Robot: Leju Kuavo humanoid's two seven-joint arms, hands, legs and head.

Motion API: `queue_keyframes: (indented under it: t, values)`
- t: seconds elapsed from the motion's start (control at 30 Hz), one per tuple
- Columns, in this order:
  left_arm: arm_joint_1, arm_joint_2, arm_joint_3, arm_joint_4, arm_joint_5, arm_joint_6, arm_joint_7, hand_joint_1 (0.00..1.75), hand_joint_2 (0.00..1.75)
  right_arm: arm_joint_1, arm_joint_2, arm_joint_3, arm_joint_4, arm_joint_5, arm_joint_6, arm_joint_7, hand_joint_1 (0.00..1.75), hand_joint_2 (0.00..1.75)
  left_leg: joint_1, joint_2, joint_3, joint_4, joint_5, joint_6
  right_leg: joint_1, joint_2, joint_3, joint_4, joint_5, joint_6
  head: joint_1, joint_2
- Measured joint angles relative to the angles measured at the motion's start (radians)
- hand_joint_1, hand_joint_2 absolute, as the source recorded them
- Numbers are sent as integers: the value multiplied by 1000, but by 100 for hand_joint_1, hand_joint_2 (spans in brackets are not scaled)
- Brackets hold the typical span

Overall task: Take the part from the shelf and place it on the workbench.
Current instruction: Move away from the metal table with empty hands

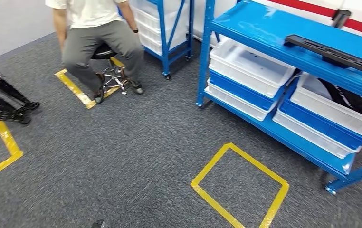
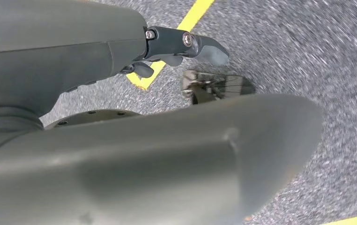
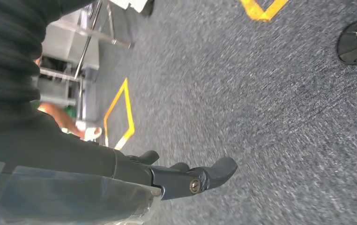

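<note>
The left hand [image 2: 176, 49] hung over grey carpet [image 2: 308, 56], its fingers loosely apart and extended, with nothing held and nothing touched. Just past its fingertips a strip of yellow floor tape [image 2: 193, 16] ran across the carpet, and beside that lay a small metal object, too blurred to identify.

The right hand [image 3: 186, 176] likewise hung above the carpet with fingers stretched out and slightly spread, empty and in contact with nothing. Well beyond it, a yellow tape outline [image 3: 118, 117] marked the floor, with metal frame legs [image 3: 85, 42] farther off.

From the head view, both hands were far from the blue shelf [image 1: 283, 33], which stood ahead and to the right. The part [image 1: 333, 51], a long dark bar, lay on the shelf's top level, well apart from either hand. Below it, white bins [image 1: 248, 64] sat on the lower level, one holding a dark striped item [image 1: 347, 99]. A yellow tape square [image 1: 240, 187] lay on the carpet in front of the shelf. Farther to the left, a person [image 1: 98, 33] sat on a stool [image 1: 110, 71] near a second blue rack [image 1: 169, 28].
</note>
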Motion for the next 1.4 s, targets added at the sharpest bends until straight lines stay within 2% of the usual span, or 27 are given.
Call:
queue_keyframes:
  t: [0.03,0.1,0.2,0.27,0.33,0.4,0.43,0.47,0.5,0.53,0.57,0.63,0.7,0.73,0.77,0.83,0.87,0.9,0.93,0.97,1.07,1.13,1.2,1.27,1.3,1.37,1.4]
  values:
    - [0,1,0,0,0,0,0,0,0,-1,1,0,0,-1,0,0,0,175,-2,-20,22,-55,24,8,2,13,-1,1,1,1,1,0]
    - [-1,4,0,1,-1,0,0,0,0,-2,4,0,0,-1,0,0,0,175,-6,-42,39,-98,34,17,0,31,-7,2,4,6,1,0]
    - [-4,3,0,1,-5,-1,0,0,0,1,5,-1,0,0,0,0,0,175,-10,-18,44,-114,43,28,-2,46,-15,0,10,18,-1,0]
    - [-7,1,-1,1,-9,-2,0,0,0,2,6,-1,0,1,0,1,0,175,-6,5,53,-141,59,36,3,-3,-42,35,-7,20,4,0]
    - [-7,0,-1,1,-11,-3,-1,0,0,-1,6,-1,0,1,0,1,0,175,-8,33,54,-154,68,39,0,-64,-103,147,-59,15,12,0]
    - [-6,-1,-1,2,-12,-3,-1,0,0,-4,6,-1,0,1,0,1,0,175,-9,65,48,-154,68,38,-11,-80,-158,262,-101,21,16,0]
    - [-6,-2,-1,2,-13,-3,-1,0,0,-3,5,-1,0,1,0,1,0,175,-8,80,47,-153,68,35,-17,-84,-163,276,-103,31,16,0]
    - [-6,-3,-1,2,-13,-3,-1,0,0,-2,4,-2,0,1,0,1,0,175,-5,94,46,-152,67,31,-23,-91,-145,248,-90,44,16,0]
    - [-6,-5,-1,2,-14,-3,-1,0,0,-1,2,-2,0,1,0,2,0,175,-1,107,45,-148,66,24,-30,-102,-108,188,-68,59,16,0]
    - [-7,-5,-1,2,-15,-3,-1,0,0,-1,2,-2,0,1,0,2,0,175,0,119,44,-141,62,14,-35,-127,-67,116,-48,70,17,0]
    - [-7,-5,-1,2,-16,-2,-1,0,0,-3,2,-3,0,1,0,2,0,175,1,131,43,-132,55,3,-36,-150,-33,59,-33,75,19,0]
    - [-8,-5,-1,2,-17,-2,-2,0,0,-6,4,-4,-1,1,-1,3,0,175,-1,151,46,-120,42,-16,-32,-172,-7,14,-25,63,16,0]
    - [-12,-7,-1,2,-18,-2,-3,0,0,-3,4,-9,-1,-1,-2,3,0,175,5,165,54,-118,35,-28,-30,-148,-9,18,-24,43,10,0]
    - [-13,-8,-1,2,-20,-2,-3,0,0,-2,3,-13,-1,-2,-2,3,0,175,10,155,55,-111,26,-34,-30,-137,-10,17,-23,35,9,0]
    - [-14,-8,-1,2,-21,-3,-3,0,0,-1,3,-15,-1,-3,-2,4,0,175,15,132,49,-89,5,-38,-31,-125,-8,17,-20,28,8,0]
    - [-12,-8,-1,2,-24,-3,-4,0,0,-3,3,-18,-1,-3,-1,4,0,175,18,68,4,21,-67,-41,-29,-100,-10,17,-13,16,5,0]
    - [-10,-8,-1,2,-26,-3,-4,0,0,-4,4,-19,-1,-1,-2,5,0,175,17,50,-29,92,-103,-39,-25,-86,-12,17,-10,12,4,0]
    - [-8,-8,-1,2,-27,-3,-4,0,0,-5,5,-19,-1,1,-5,6,0,175,16,42,-57,151,-124,-37,-19,-73,-13,18,-9,10,4,0]
    - [-7,-8,-1,2,-28,-3,-4,0,0,-5,6,-19,-1,5,-9,8,0,175,14,40,-72,178,-124,-32,-14,-61,-13,18,-8,9,4,0]
    - [-8,-8,-1,2,-29,-3,-4,0,0,-4,6,-19,-1,10,-14,10,0,175,11,39,-71,166,-103,-23,-9,-50,-12,18,-8,8,4,0]
    - [-11,-6,-2,2,-30,-3,-4,0,0,-1,9,-19,-1,20,-20,12,0,175,-7,26,1,-14,3,21,5,-29,-7,18,-8,8,5,0]
    - [-13,-4,-2,2,-31,-3,-4,0,0,-1,13,-19,-1,22,-19,12,0,175,-18,24,26,-78,27,41,7,-24,-9,18,-8,10,6,0]
    - [-14,-5,-2,2,-32,-3,-4,0,0,-1,15,-19,0,22,-19,12,0,175,-23,29,27,-91,33,48,10,-25,-11,13,-4,16,6,0]
    - [-15,-7,-2,2,-33,-3,-4,0,0,-1,14,-19,0,23,-19,12,0,175,-19,33,36,-120,52,52,13,-43,-23,29,-14,19,7,0]
    - [-15,-7,-2,2,-34,-2,-4,0,0,-2,13,-19,0,23,-18,12,0,175,-16,36,40,-135,62,54,15,-56,-41,62,-32,16,8,0]
    - [-15,-9,-2,2,-35,-3,-4,0,0,-3,12,-19,0,24,-16,12,0,175,-14,43,37,-144,71,54,7,-76,-102,188,-93,11,10,0]
    - [-15,-9,-2,2,-36,-3,-4,0,0,-3,12,-19,0,25,-15,12,0,175,-14,48,33,-144,73,52,2,-79,-132,252,-118,14,11,0]
